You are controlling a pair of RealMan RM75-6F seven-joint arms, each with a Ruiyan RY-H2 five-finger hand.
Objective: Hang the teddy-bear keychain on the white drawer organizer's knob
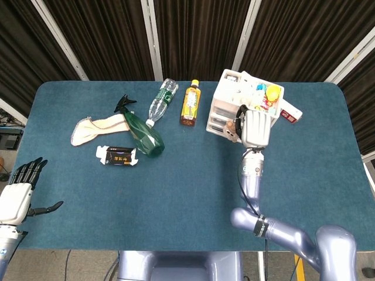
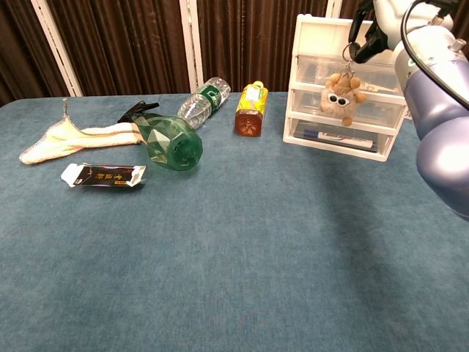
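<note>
A small tan teddy-bear keychain [image 2: 339, 96] with white goggle eyes dangles by its ring in front of the upper drawers of the white drawer organizer [image 2: 311, 110]. My right hand [image 1: 256, 127] pinches the ring from above; in the chest view the fingers [image 2: 364, 37] show at the organizer's top right. From the head view the bear [image 1: 233, 127] peeks out left of the hand, against the organizer [image 1: 224, 93]. Whether the ring sits on a knob cannot be told. My left hand [image 1: 20, 190] hovers open off the table's near left corner.
A green spray bottle [image 2: 165, 139], a clear water bottle [image 2: 202, 100] and an amber drink bottle [image 2: 250, 108] lie left of the organizer. A cream cloth [image 2: 69, 137] and a dark snack pack [image 2: 104, 175] sit at the left. A red-white box [image 1: 290, 112] lies right of the organizer.
</note>
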